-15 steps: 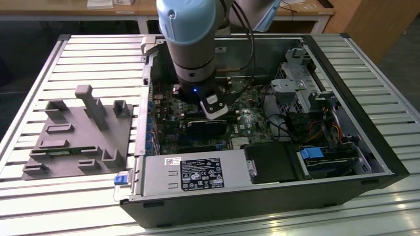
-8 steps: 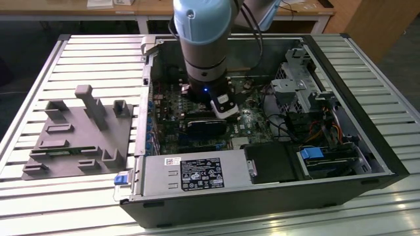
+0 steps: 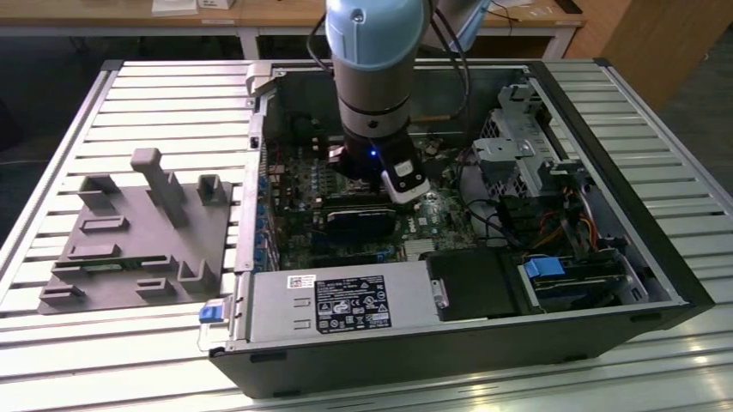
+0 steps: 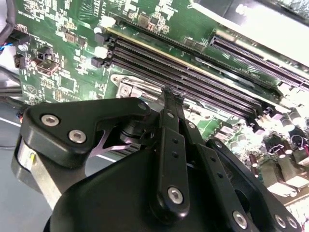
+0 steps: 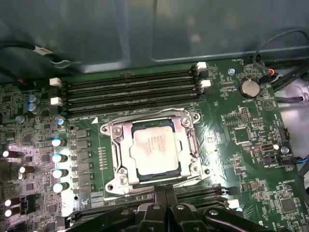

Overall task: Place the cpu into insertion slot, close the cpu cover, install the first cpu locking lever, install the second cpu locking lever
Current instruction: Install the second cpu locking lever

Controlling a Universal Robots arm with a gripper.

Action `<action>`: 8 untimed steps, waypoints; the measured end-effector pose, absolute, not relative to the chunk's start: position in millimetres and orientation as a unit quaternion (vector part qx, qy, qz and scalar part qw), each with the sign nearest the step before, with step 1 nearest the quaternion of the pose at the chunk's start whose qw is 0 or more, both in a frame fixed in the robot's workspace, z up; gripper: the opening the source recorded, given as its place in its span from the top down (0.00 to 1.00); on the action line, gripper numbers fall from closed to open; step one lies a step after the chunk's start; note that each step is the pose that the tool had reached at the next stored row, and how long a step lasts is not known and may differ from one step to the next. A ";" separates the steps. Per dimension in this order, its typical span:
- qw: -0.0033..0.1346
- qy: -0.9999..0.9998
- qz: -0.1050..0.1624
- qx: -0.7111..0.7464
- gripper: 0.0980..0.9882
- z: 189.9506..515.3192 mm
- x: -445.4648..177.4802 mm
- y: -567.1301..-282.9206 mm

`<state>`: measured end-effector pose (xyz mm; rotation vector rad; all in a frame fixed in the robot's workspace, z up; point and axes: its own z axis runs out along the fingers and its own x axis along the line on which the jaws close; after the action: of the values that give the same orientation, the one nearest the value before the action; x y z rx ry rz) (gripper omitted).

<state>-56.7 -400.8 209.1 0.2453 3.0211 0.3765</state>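
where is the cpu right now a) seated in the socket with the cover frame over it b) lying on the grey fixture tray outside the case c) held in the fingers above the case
a: in the first wrist view the cpu sits in the insertion slot, with the cpu cover framing its edges.

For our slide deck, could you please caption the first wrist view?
The cpu seated in the insertion slot with the cpu cover down, gripper beside the socket.

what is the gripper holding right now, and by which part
Nothing. The gripper hangs shut with nothing between its tips, above the motherboard; the cpu already sits in the insertion slot.
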 end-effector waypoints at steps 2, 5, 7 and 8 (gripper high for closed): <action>0.044 0.989 0.114 0.080 0.99 209.0 -56.0 -396.7; 0.045 0.990 0.104 0.079 0.99 209.0 -55.8 -388.9; 0.045 0.991 0.098 0.079 0.99 209.0 -55.8 -383.1; 0.046 0.991 0.095 0.079 0.99 209.0 -55.7 -379.9</action>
<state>-55.7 -379.9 209.0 0.2412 3.0267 0.2910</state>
